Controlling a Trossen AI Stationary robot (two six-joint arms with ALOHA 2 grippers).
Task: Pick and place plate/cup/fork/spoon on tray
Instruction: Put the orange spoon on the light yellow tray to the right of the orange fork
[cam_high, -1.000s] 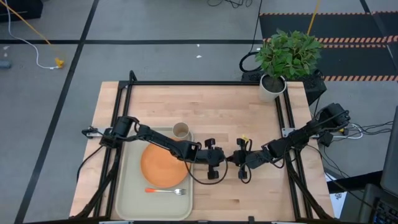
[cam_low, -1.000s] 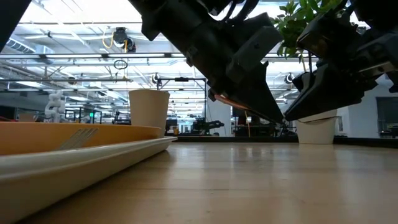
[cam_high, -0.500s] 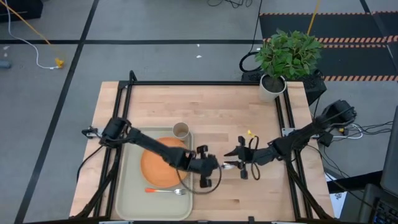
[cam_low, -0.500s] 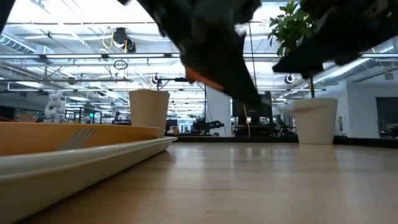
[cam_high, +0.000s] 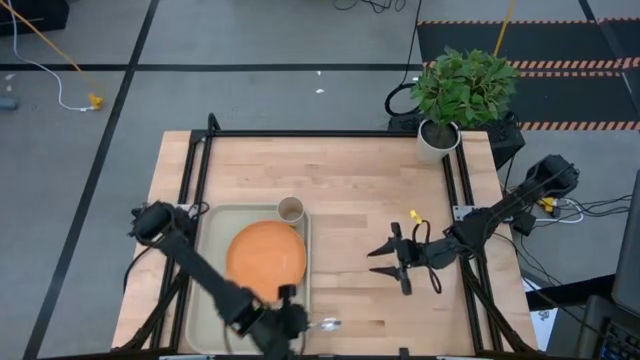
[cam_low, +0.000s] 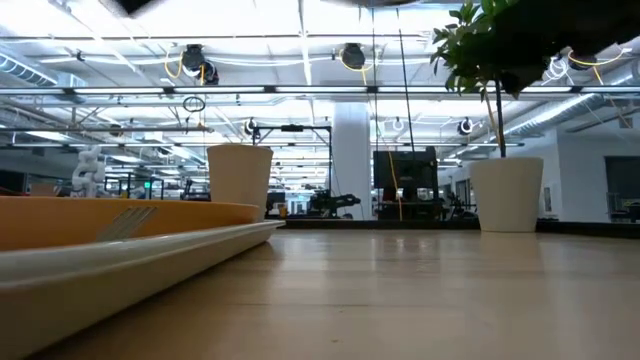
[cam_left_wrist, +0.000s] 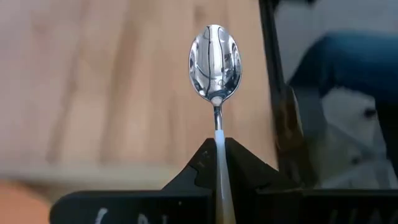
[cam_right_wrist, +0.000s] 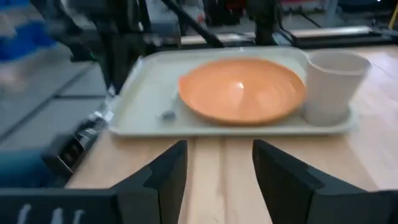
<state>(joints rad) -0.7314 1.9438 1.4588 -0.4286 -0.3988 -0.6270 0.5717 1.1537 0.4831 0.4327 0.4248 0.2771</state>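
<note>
The round flat orange plate (cam_high: 266, 259) lies in the pale rectangular rimmed tray (cam_high: 205, 281) at the wooden table's (cam_high: 350, 180) left, the small tan cylindrical cup (cam_high: 291, 210) in its far right corner.

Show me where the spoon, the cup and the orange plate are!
spoon (cam_left_wrist: 214, 61): left wrist view, on its shiny bowl.
cup (cam_right_wrist: 331, 84): right wrist view, on its side wall.
plate (cam_high: 265, 258): high view, on its middle.

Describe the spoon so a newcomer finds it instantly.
Start at the pale rectangular tray on the table's left side and go to its near right corner. There the left pincer grips the spoon by its handle. Its shiny rounded bowl, pointing right, sets it apart from the orange plate and the tan cup.
</note>
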